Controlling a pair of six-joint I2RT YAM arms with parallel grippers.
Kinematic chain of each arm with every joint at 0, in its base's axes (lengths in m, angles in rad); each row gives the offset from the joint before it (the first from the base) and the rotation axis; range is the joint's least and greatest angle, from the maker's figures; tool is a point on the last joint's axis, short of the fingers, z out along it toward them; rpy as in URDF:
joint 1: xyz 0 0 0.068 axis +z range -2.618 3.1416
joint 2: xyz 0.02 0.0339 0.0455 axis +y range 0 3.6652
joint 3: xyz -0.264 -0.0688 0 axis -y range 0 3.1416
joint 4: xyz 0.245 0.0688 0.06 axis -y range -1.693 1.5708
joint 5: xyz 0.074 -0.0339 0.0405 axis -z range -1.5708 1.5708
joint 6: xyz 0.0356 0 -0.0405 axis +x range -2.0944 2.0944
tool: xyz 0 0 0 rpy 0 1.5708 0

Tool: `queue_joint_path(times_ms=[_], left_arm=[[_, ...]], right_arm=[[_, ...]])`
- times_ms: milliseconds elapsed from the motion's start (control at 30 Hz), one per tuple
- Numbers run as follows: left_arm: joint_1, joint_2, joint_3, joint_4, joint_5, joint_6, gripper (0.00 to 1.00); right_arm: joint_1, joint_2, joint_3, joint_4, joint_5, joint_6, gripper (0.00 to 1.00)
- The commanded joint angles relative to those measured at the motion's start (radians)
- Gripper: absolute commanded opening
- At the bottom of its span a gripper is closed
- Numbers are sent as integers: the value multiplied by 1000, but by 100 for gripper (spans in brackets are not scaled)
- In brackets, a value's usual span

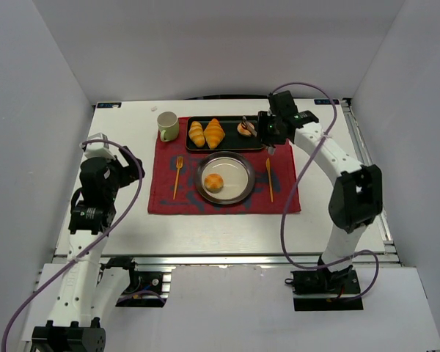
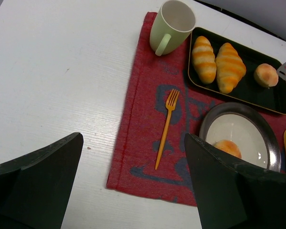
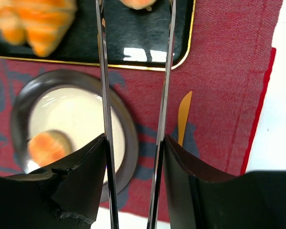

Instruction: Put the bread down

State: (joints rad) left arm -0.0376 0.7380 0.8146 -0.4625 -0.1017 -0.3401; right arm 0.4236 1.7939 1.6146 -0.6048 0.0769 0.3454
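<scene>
Straddling the second bun point(image 3: 138, 3) on the black tray point(image 3: 148, 43), the tongs point(image 3: 103, 71) are pinched half-closed in the right gripper point(image 3: 133, 148); whether the blades touch it is unclear. That bun lies at one o'clock from the metal plate point(image 1: 238, 170), where the first bun point(image 1: 214, 182) rests at seven o'clock. It is probably light, soft and crushable, so squeeze gently across its widest sides. The left gripper point(image 2: 133, 181) hangs wide open, empty.

Bright, even overhead light puts glare on the black tray point(image 3: 133, 38), and the right wrist view blurs the bread point(image 3: 47, 145).
</scene>
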Motion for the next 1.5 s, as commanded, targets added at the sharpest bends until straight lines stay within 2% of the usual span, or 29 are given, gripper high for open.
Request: queue_joint_path(times_ms=[0,467,700,767,800,867,933,1000,1067,1200,1467], left_arm=[[-2,11,44,22,16,12,98],[-2,20,38,28,14,13,98],[-2,14,44,19,8,10,98],[-2,14,44,18,8,10,98],[-2,14,44,16,8,10,98],[-2,14,46,16,8,10,98],[-2,12,46,15,7,9,98],[-2,12,46,13,7,9,98],[-2,12,46,12,7,9,98],[-2,12,46,10,7,7,98],[-2,14,51,5,10,7,98]], right_arm=[[-20,50,83,-1,-9,-40,53],[-59,203,99,79,-196,-59,52],[-62,225,88,79,-209,-60,51],[-65,231,93,73,-209,-65,47],[-65,234,96,62,-207,-65,40],[-68,229,88,65,-209,-65,33],[-69,217,82,71,-218,-62,19],[-72,208,80,71,-221,-59,12],[-74,202,82,69,-226,-57,11],[-82,185,80,76,-229,-46,0],[-94,119,51,117,-278,6,0]])
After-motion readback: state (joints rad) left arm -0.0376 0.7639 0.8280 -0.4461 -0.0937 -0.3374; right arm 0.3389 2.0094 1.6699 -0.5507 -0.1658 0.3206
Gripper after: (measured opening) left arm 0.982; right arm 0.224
